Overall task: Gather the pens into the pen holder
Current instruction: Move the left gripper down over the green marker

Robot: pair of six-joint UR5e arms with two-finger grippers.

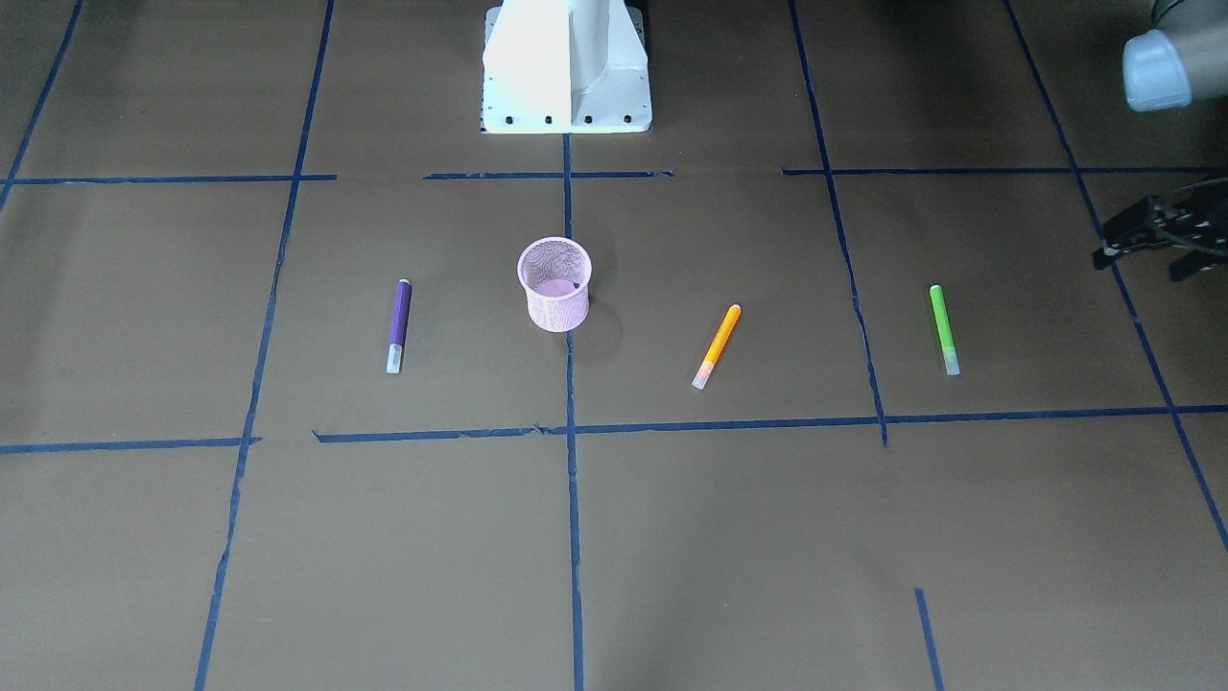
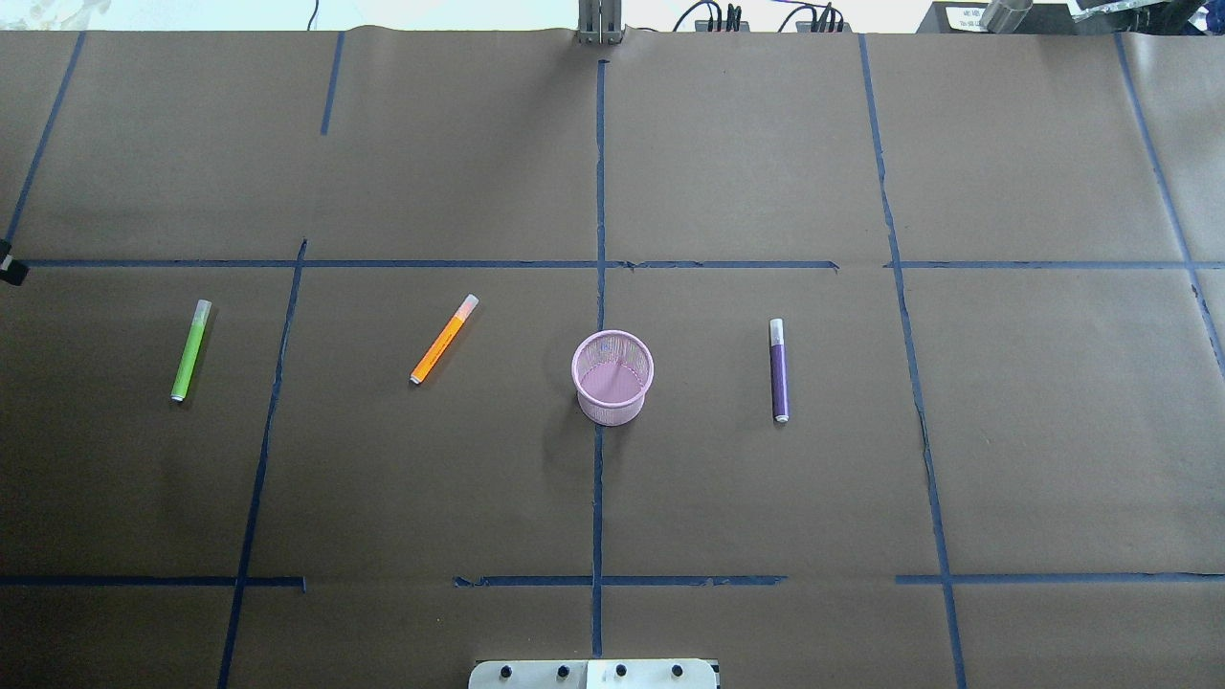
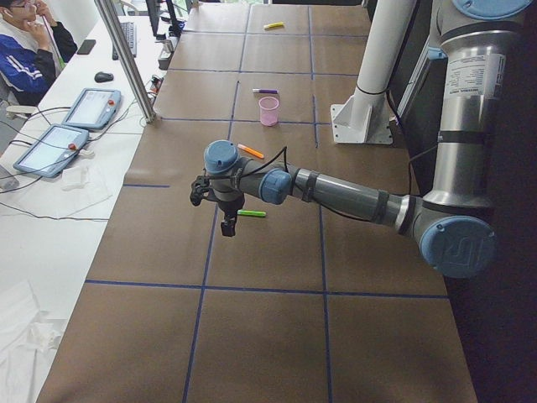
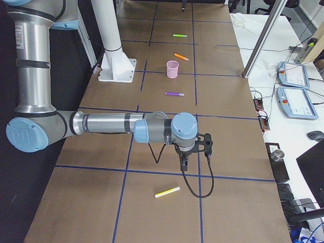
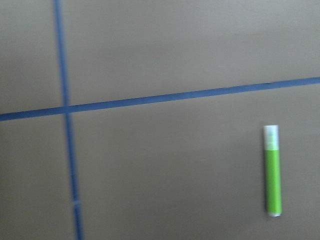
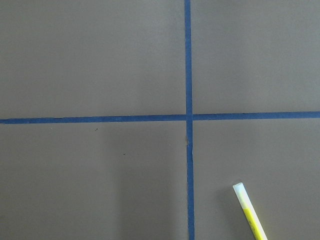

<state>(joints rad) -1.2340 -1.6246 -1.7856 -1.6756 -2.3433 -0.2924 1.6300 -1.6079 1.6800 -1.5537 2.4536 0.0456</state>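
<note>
Four pens lie flat on the table (image 2: pixel 766 144), all outside the pen holder (image 2: pixel 612 378), which stands upright on the centre tape line in front of the robot's base. The purple pen (image 2: pixel 779 370) lies near the holder on the robot's right, apart from it. The orange pen (image 2: pixel 443 340) lies at a slant near the holder on the robot's left. The green pen (image 2: pixel 190 350) lies further left, past the next tape line, well apart from the holder. These three have their pale cap ends pointing away from the robot. A yellow pen (image 4: pixel 167 192) lies at the table's right end, well apart from the others. The left gripper (image 1: pixel 1142 245) hangs above the table just beyond the green pen; its fingers are wide open. The right gripper (image 4: pixel 195 154) hangs near the yellow pen; it is wide open too.
</note>
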